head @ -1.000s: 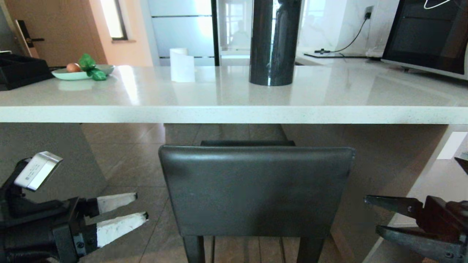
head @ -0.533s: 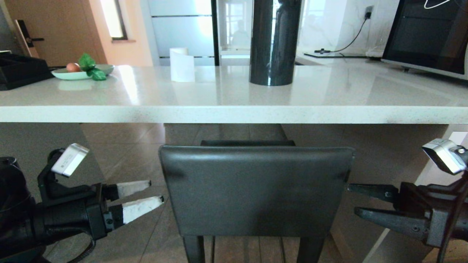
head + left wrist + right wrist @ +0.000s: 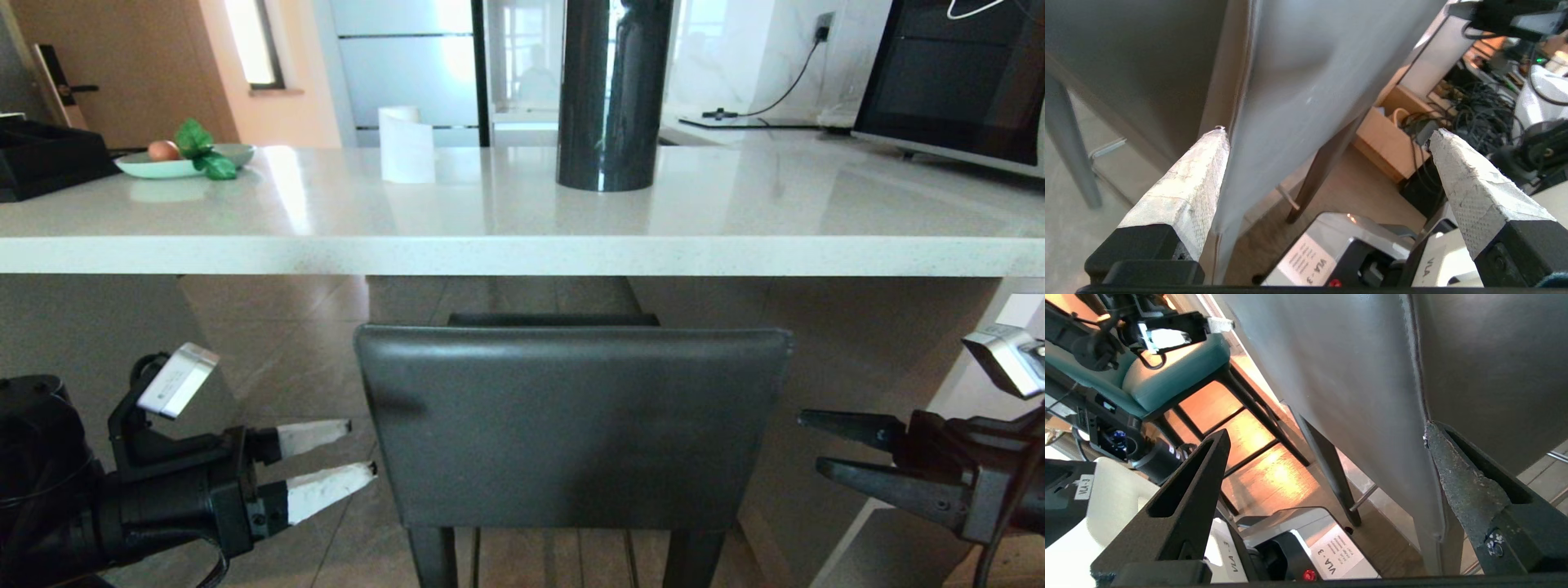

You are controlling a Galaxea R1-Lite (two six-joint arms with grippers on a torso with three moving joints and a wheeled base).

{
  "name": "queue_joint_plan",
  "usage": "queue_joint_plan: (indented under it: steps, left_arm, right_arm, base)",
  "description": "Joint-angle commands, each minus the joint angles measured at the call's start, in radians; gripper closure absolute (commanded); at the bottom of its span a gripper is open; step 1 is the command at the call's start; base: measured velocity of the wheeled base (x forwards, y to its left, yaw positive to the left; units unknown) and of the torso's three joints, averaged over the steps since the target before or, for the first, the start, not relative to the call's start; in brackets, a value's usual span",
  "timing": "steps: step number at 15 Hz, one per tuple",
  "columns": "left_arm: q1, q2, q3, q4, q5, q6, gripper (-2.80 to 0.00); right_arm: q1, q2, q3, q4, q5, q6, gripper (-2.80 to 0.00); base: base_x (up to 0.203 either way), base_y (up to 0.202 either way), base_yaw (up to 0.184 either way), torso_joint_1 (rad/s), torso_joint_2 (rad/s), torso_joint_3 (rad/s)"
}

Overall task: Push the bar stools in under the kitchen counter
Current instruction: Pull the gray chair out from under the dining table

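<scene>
Nearest us, our left gripper [image 3: 357, 447] and right gripper [image 3: 808, 441] – fingers apart on both – flank the grey stool [image 3: 571, 425], whose backrest stands just short of the bench [image 3: 522, 245] edge beyond.

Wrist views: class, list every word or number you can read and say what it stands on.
"VLA-3": white robot body, on a side label and again on the casing.
"VLA-3": label on the robot base.
Smaller lines on the base labels: too small to read.
</scene>
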Motion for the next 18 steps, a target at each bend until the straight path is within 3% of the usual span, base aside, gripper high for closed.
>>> queue_joint_plan:
  steps: [1, 4, 8, 10, 14, 18]
  left_arm:
    - [0.023, 0.056, -0.006, -0.023, -0.005, 0.002, -2.80]
    - [0.036, 0.191, -0.035, -0.141, -0.028, 0.001, -2.80]
    - [0.039, 0.385, -0.049, -0.405, -0.046, -0.003, -2.80]
    - [0.026, 0.398, -0.047, -0.425, -0.061, -0.005, -2.80]
    - [0.010, 0.439, -0.058, -0.425, -0.070, -0.005, -2.80]
    - [0.005, 0.464, -0.116, -0.425, -0.070, -0.005, -2.80]
  right_arm:
    - [-0.011, 0.020, -0.008, -0.009, 0.014, -0.002, -2.80]
    - [0.030, 0.097, -0.055, -0.026, 0.026, -0.004, -2.80]
    - [0.051, 0.220, -0.060, -0.184, 0.042, -0.005, -2.80]
    - [0.060, 0.248, -0.053, -0.225, 0.102, -0.004, -2.80]
    - [0.095, 0.291, -0.019, -0.294, 0.106, -0.004, -2.80]
    - [0.118, 0.443, -0.009, -0.488, 0.103, -0.010, -2.80]
  base:
    - [0.000, 0.000, 0.000, 0.000, 0.00, 0.000]
    - [0.000, 0.000, 0.000, 0.000, 0.00, 0.000]
    - [0.000, 0.000, 0.000, 0.000, 0.00, 0.000]
    - [0.000, 0.000, 0.000, 0.000, 0.00, 0.000]
    - [0.000, 0.000, 0.000, 0.000, 0.00, 0.000]
    - [0.000, 0.000, 0.000, 0.000, 0.00, 0.000]
